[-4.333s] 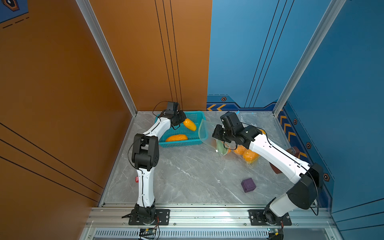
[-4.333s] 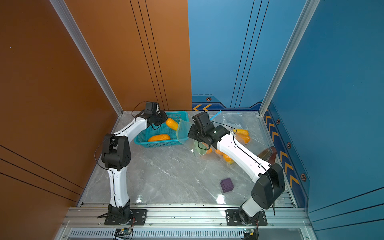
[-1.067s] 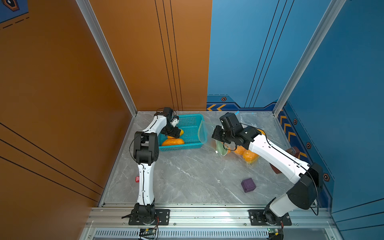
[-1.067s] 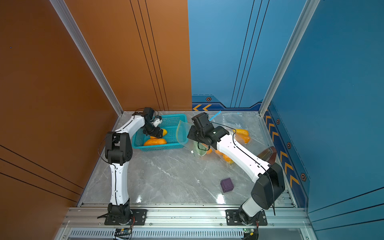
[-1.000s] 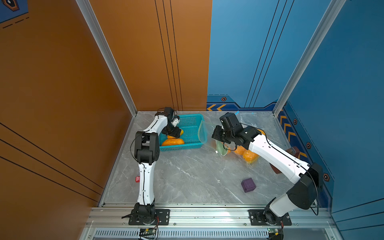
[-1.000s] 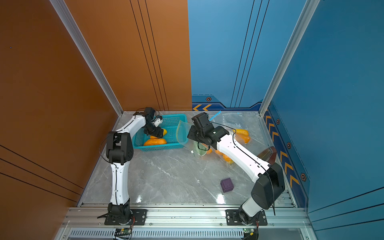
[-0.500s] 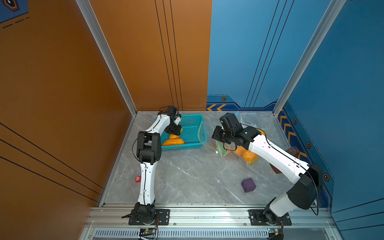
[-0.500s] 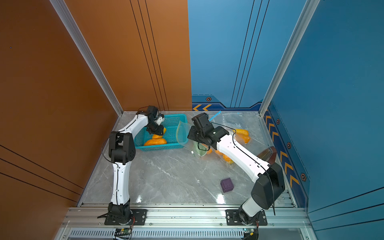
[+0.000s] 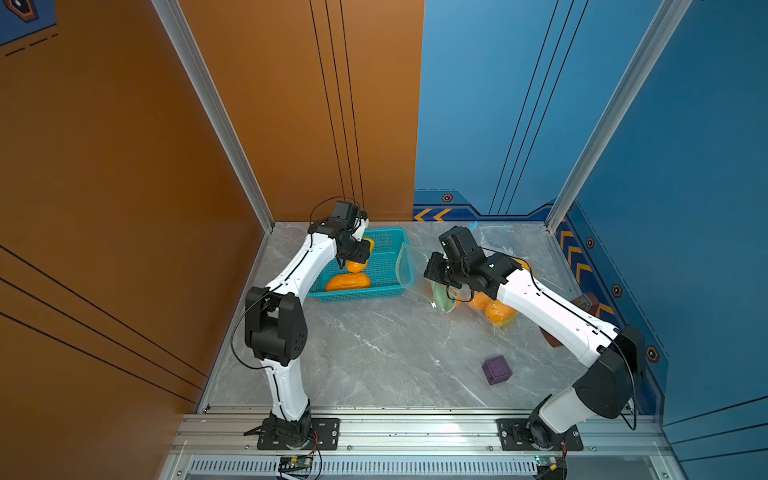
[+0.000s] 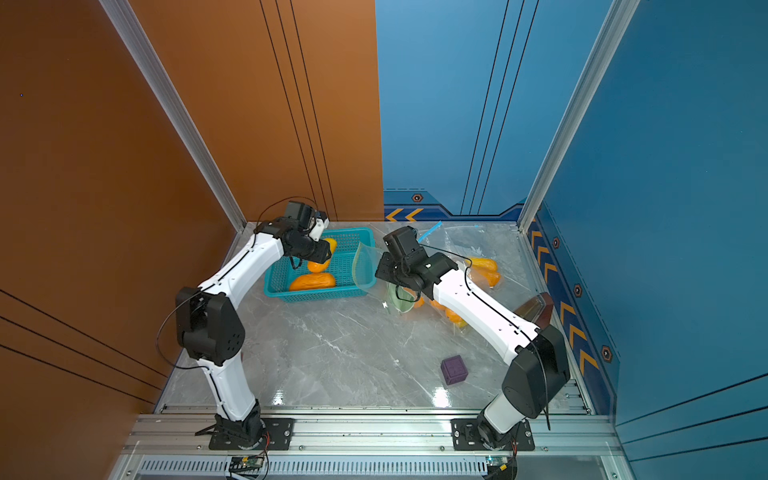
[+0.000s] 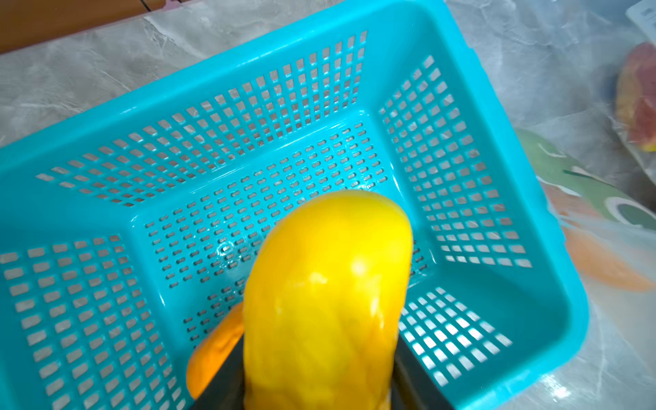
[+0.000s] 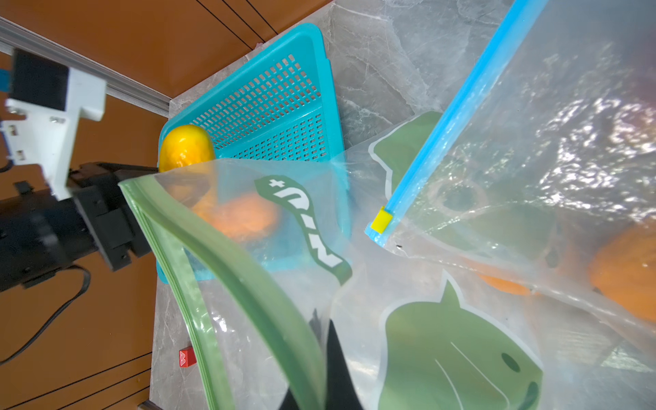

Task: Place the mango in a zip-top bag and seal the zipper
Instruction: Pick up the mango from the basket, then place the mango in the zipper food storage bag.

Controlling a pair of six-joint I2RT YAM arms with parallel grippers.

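- The mango (image 11: 326, 301), glossy yellow, is lying lengthwise between the dark fingers (image 11: 413, 376) of the left gripper (image 9: 354, 252). The fingers are clamping it from both sides, and its rounded tip is sticking out past the fingertips.
- It is hanging over the perforated floor of the teal basket (image 9: 361, 293), towards the basket's far left corner. Whether it is touching the floor cannot be told.
- A second mango (image 9: 347, 281), more orange, is lying on the basket floor just beside it, on the side nearer the robot's base.
- The right gripper (image 9: 438, 282) is pressing its jaws together on the edge of the green-rimmed bag (image 12: 454, 355) and holding that edge lifted. The bag's green rim is arching up just beside the basket's right wall.
- A blue-zipper bag (image 12: 443, 124) is lying next to the green-rimmed one, with a yellow slider (image 12: 381, 220) sitting at one end of its zipper. Orange fruits (image 12: 624, 269) are showing through its clear plastic.
- A purple cube (image 9: 496, 370) is standing alone on the marble tabletop (image 9: 374, 353), well apart from both bags.
- A small red piece (image 12: 187, 357) is lying on the tabletop near the left arm's side.
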